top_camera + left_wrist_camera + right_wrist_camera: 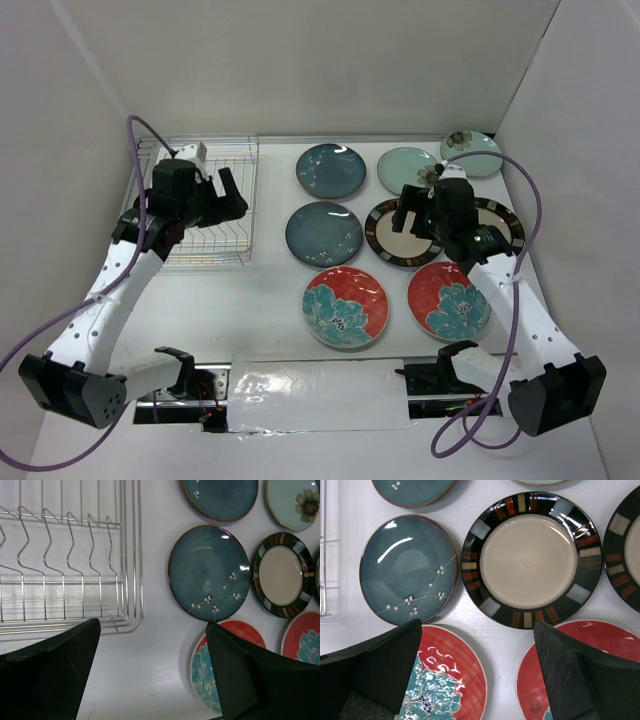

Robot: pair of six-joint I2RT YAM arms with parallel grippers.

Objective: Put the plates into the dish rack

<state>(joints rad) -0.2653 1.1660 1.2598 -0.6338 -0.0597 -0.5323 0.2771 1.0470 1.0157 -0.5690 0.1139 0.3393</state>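
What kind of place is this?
Likely a robot test bench, not a kitchen: white table walled by plain panels, two white robot arms, round ceramic plates in rows beside a silver wire dish rack.

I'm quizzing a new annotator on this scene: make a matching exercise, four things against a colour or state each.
Things: 1 dish rack; 2 left gripper; 3 near-left plate; 4 far-right plate.
States: a red with teal flower; b pale mint; c no plates in it; d jaws open.
Pairs: 1-c, 2-d, 3-a, 4-b.
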